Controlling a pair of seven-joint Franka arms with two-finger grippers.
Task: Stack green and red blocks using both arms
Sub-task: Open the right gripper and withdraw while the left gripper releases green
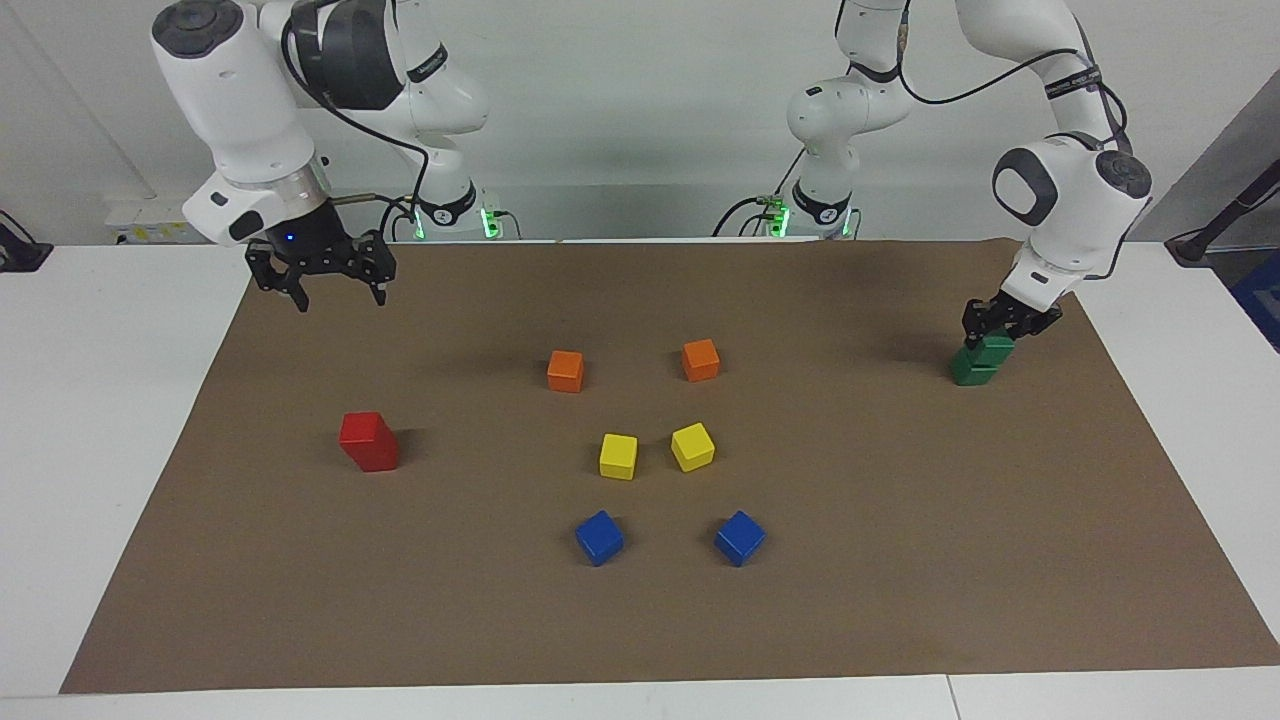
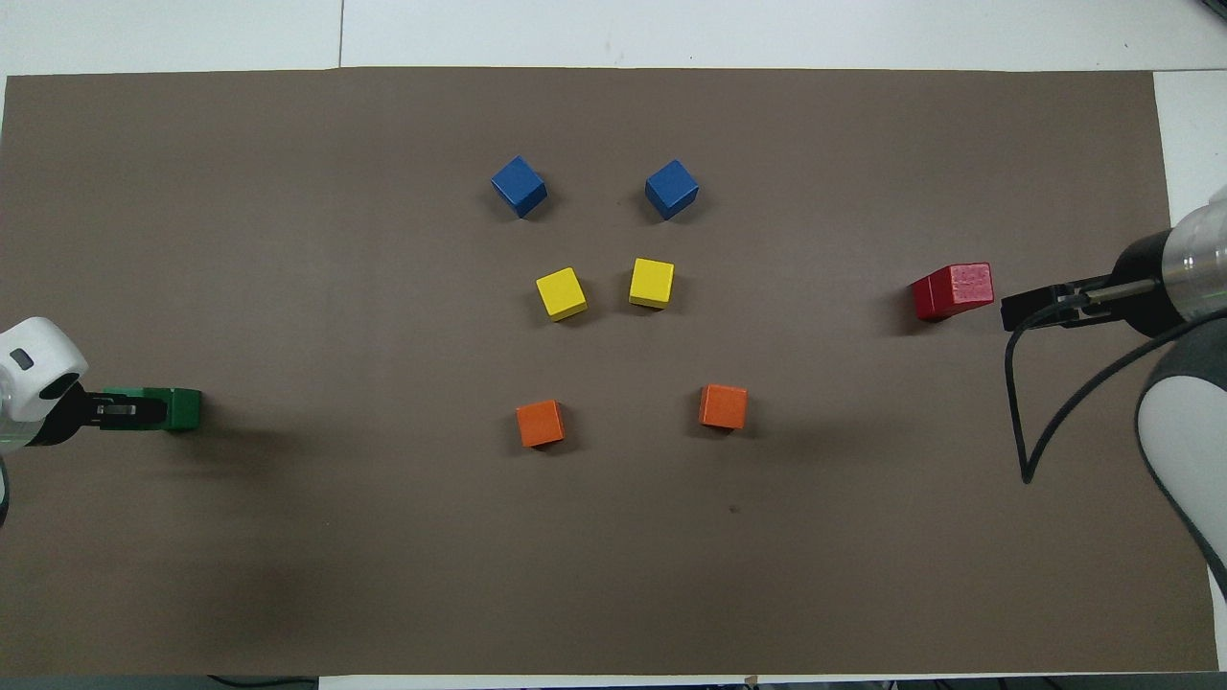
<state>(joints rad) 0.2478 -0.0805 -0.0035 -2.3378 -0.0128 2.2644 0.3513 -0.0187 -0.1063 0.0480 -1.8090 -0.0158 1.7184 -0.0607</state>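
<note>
Two red blocks stand stacked (image 1: 368, 441) toward the right arm's end of the brown mat, and show as one red stack (image 2: 952, 290) from above. My right gripper (image 1: 340, 297) hangs open and empty high above the mat, clear of the stack; in the overhead view the right gripper (image 2: 1035, 309) sits beside it. At the left arm's end, my left gripper (image 1: 1000, 334) is shut on the upper green block (image 1: 992, 350). That block sits on the lower green block (image 1: 968, 374), slightly offset. From above, the left gripper (image 2: 120, 409) covers most of the green blocks (image 2: 184, 410).
In the middle of the mat (image 1: 900, 560) lie two orange cubes (image 1: 565, 370) (image 1: 700, 359), two yellow cubes (image 1: 618, 455) (image 1: 692, 446) and two blue cubes (image 1: 599, 537) (image 1: 739, 537), each pair farther from the robots than the one before. White table surrounds the mat.
</note>
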